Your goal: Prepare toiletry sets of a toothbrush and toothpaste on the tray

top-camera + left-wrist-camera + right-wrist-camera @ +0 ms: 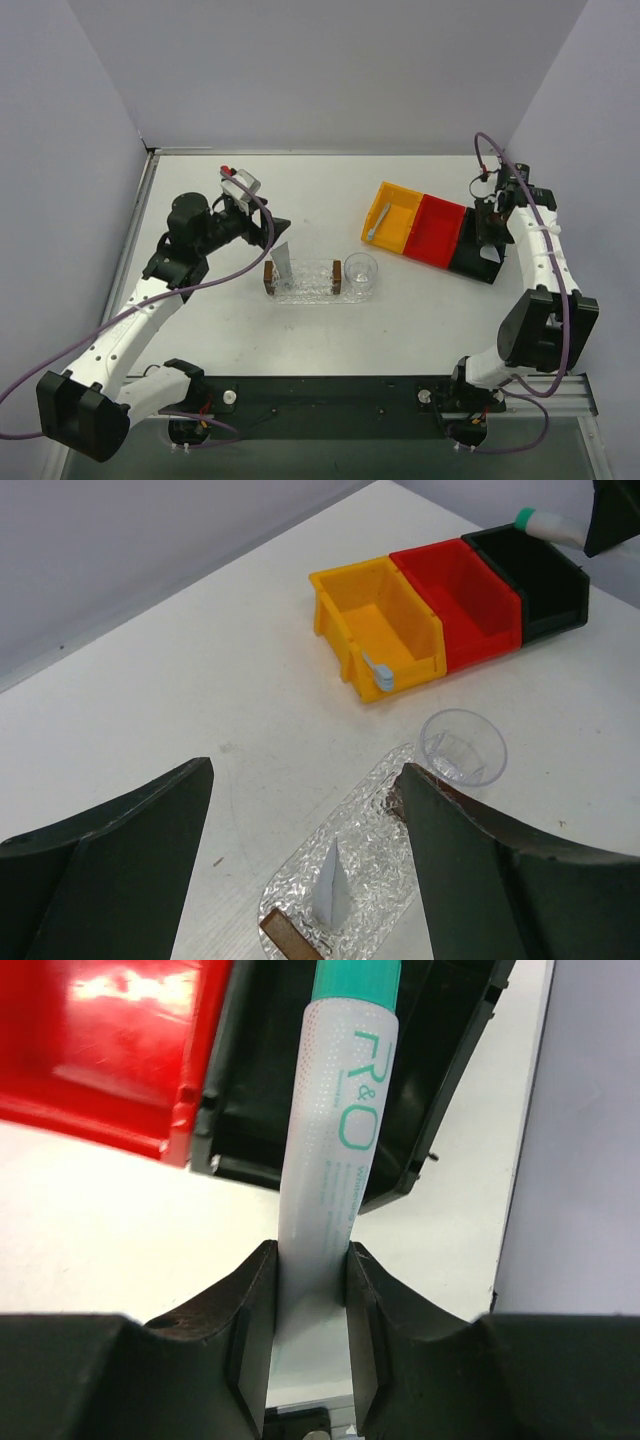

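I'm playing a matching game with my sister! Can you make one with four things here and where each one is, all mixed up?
Things:
1 toothbrush
2 small grey tube
3 cup
4 white tube

Places:
A pinched in the right tool
B in the yellow bin
C beside the tray
D on the tray

Pairs: 1-B, 2-D, 3-C, 4-A

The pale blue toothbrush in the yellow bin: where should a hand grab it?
Probably the end of the pale blue toothbrush propped on the low front lip of the yellow plastic bin, coming down from above. That end sits raised and exposed; the rest seems to slope inside the walls.
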